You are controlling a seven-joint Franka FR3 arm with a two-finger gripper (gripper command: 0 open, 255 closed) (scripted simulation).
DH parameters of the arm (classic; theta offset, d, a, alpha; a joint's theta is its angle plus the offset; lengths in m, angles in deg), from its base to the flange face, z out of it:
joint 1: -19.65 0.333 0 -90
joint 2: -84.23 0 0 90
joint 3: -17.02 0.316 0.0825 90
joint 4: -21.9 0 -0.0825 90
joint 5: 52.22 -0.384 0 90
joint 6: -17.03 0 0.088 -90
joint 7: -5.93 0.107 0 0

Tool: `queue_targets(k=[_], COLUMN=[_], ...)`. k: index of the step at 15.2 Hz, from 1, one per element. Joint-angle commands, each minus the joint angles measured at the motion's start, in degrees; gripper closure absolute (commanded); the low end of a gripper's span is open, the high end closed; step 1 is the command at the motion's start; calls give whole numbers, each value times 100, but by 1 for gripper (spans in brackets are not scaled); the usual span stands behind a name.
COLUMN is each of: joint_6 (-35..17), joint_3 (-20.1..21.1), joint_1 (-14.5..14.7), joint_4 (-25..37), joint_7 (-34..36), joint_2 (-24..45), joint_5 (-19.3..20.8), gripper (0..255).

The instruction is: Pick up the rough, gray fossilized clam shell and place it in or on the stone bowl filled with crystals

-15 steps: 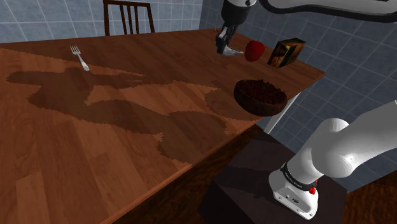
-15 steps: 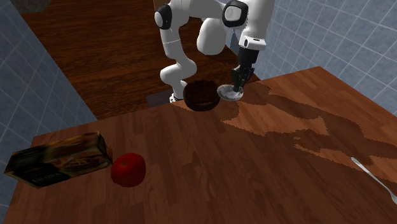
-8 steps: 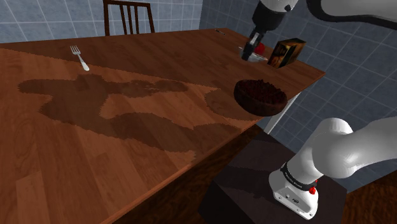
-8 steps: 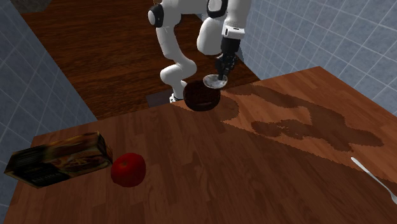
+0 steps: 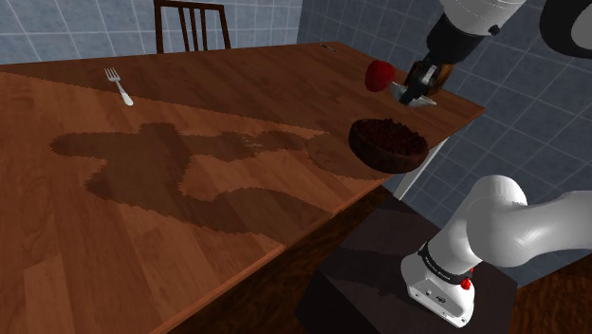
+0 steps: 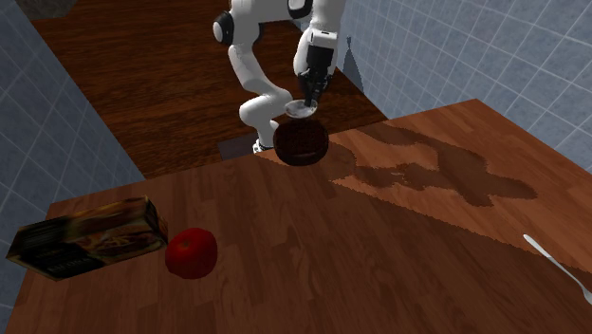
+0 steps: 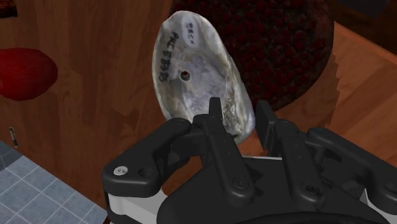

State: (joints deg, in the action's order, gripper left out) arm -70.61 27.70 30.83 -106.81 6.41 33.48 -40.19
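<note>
While the white arm reaches over a corner of the brown wooden desk (image 5: 190, 247), its black gripper (image 7: 240, 118) hangs in the air with the fingers (image 7: 216, 124) pinching one end of the pale grey, oval clam shell (image 7: 191, 76), whose smooth hollow face bears small dark writing. The shell is off the desk, held above the rim of the dark round stone bowl (image 5: 372, 157) of dark red crystals (image 5: 393, 136). In the wrist view it hangs partly over the bowl's edge and partly over bare wood. A round red fruit (image 5: 380, 74) sits beyond the bowl, with a dark printed carton (image 6: 90, 237) beside it. A silver fork (image 5: 118, 85) lies well apart, near a wooden chair (image 5: 193, 26).
</note>
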Motion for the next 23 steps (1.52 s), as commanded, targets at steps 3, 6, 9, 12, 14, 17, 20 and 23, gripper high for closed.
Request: queue_targets(k=[3,6,9,12,14,17,20,23], joint_6=[-184,-362,-541,-720,-813,-814,-814,-814], joint_3=[2,7,15,25,30,30,30,30], joint_1=[54,82,109,136,149,149,149,150], joint_4=[-435,-722,-1002,-1276,-1416,-1415,-1415,-1416], joint_7=[66,122,178,235,264,264,265,265], joint_2=[-234,-333,-425,-509,-550,-549,-549,-550], joint_5=[-28,-41,-53,-64,-70,-70,-69,-69], gripper=[255,255,255,255,255,255,255,0])
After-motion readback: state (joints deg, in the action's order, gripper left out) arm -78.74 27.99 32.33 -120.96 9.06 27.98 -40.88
